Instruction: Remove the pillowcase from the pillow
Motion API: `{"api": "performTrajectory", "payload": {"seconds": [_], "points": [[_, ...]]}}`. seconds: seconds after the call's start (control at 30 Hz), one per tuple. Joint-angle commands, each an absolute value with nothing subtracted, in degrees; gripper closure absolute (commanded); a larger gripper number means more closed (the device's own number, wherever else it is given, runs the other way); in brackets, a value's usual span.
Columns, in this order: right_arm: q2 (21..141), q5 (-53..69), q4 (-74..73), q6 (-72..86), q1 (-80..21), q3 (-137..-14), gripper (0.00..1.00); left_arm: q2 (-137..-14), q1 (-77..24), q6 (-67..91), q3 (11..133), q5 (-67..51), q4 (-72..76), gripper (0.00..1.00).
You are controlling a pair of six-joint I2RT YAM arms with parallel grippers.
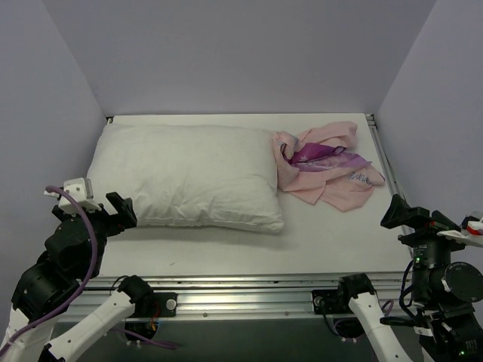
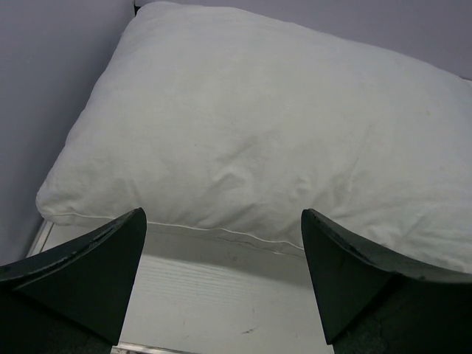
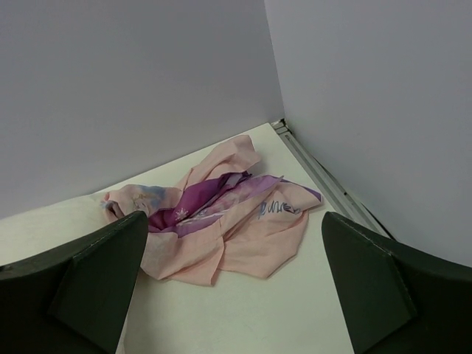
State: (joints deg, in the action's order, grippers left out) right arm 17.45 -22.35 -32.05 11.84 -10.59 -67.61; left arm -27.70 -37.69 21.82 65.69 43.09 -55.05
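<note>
At this moment you had the pillowcase point(image 1: 328, 164) fully off the pillow point(image 1: 185, 175). From the top camera, the bare white pillow lay lengthwise across the white table point(image 1: 302, 249), filling the stretch from about 9 o'clock to the centre, with its left end close to the left wall point(image 1: 45, 98). The pillowcase sat in a crumpled heap at about 2 o'clock, near the far right corner. Its pale pink side showed over most of the heap, with a purple printed fold and some dark lettering in the middle. Its left edge lay right up against the pillow's right end; whether they actually touched could not be told.

Your left gripper point(image 1: 112, 213) hung at about 8 o'clock, just off the pillow's near left corner, with its jaws spread wide and nothing between them. In the left wrist view, the gripper point(image 2: 221, 280) framed the pillow's point(image 2: 258, 133) near seam and a strip of bare table below it, and the fingers point(image 2: 88, 273) were clear of the cushion.

Your right gripper point(image 1: 415, 217) was at about 4 o'clock, beyond the table's right rail point(image 1: 385, 162) and well apart from the fabric. Its jaws were also released and empty. Its wrist camera looked between the fingers point(image 3: 383, 287) toward the pillowcase point(image 3: 221, 221) lying in the corner where the two walls met.
</note>
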Motion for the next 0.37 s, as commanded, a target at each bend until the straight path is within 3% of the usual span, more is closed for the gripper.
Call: {"api": "performTrajectory", "payload": {"seconds": [0.0, 0.33], "points": [[17.49, -24.35, -30.06, 10.72, -11.07, -69.26, 0.0, -29.18, -37.35, 21.62, 66.45, 42.72, -52.82, 0.06], [16.96, -24.96, -30.32, 10.9, -11.51, -68.82, 0.0, -30.58, -37.35, 21.01, 66.27, 42.28, -52.03, 0.06]]}}
